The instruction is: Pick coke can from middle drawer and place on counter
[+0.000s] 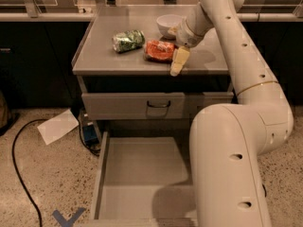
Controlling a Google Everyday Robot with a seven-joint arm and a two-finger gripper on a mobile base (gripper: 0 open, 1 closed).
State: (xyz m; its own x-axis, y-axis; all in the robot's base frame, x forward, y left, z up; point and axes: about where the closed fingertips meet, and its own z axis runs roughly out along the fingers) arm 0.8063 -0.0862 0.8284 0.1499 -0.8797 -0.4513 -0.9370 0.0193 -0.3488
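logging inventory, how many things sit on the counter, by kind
cans: 2 (coke can, green can)
bowls: 1 (white bowl)
total: 3 on the counter
the gripper hangs just right of the coke can, near the counter's front edge

Cream pincer (177,64) over grey counter (106,58), beside red-orange coke can (158,51), green-patterned can (128,40).
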